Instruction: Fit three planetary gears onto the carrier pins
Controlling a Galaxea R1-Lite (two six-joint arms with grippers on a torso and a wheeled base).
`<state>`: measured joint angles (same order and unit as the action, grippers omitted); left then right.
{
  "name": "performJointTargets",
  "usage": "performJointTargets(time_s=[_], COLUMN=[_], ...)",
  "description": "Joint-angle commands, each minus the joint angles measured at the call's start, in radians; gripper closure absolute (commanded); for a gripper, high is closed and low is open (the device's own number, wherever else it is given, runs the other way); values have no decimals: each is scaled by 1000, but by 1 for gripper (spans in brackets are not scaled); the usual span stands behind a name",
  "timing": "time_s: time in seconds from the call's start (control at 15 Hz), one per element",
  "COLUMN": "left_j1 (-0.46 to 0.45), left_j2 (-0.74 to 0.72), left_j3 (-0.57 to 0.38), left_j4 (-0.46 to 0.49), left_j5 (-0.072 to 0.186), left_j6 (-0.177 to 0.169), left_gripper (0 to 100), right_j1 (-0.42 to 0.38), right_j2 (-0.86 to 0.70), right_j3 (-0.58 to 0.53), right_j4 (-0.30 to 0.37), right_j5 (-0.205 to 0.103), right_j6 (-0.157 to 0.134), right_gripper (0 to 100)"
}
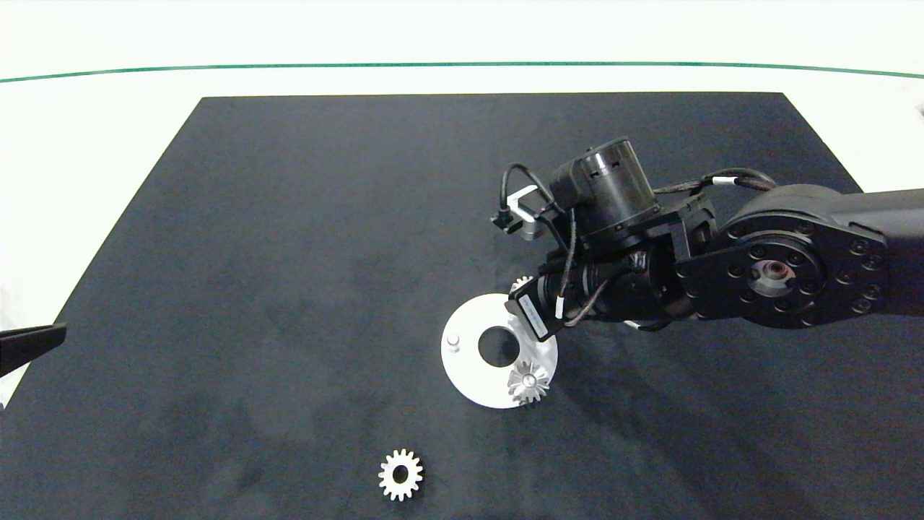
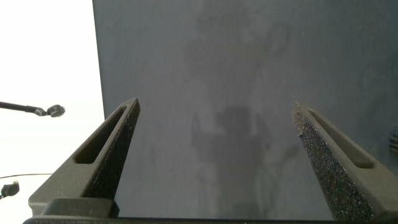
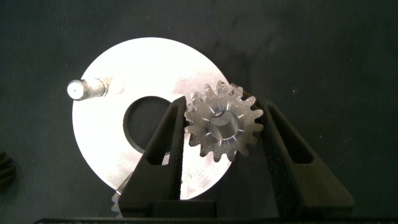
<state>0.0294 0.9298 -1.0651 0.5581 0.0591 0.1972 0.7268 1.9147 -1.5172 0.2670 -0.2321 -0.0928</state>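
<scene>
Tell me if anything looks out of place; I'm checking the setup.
Nothing looks damaged or askew. One gear lies loose on the mat, away from the plate, not yet installed.

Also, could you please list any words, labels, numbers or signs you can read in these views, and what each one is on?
No text can be read in any view.
White label on the right arm's wrist: print too small to read.
Gears, carrier plate and mat: no markings visible.

Open black mat on most sides; clutter only around the white plate.

The right gripper [image 3: 221, 134] and arm cover the plate's [image 1: 469, 375] far-right edge. One bare pin [image 1: 452, 341] stands unobstructed. A loose gear [image 1: 401, 474] lies well apart, reachable from every side.
</scene>
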Motion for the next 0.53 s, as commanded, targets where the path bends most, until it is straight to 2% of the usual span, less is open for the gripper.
performJointTargets(time_s=[0.07,0.53], left_j1=[0,0], left_j2=[1,1], left_j3=[1,-1], left_j4=[3,3], left_j5=[1,1], left_j6=[1,2], left_gripper=[0,0], right_j1=[5,19], right_j2=[14,24], right_j3=[0,2], right_j4=[0,-42], right_j5=[4,-3], right_j6=[-1,-1], right_gripper=[78,78])
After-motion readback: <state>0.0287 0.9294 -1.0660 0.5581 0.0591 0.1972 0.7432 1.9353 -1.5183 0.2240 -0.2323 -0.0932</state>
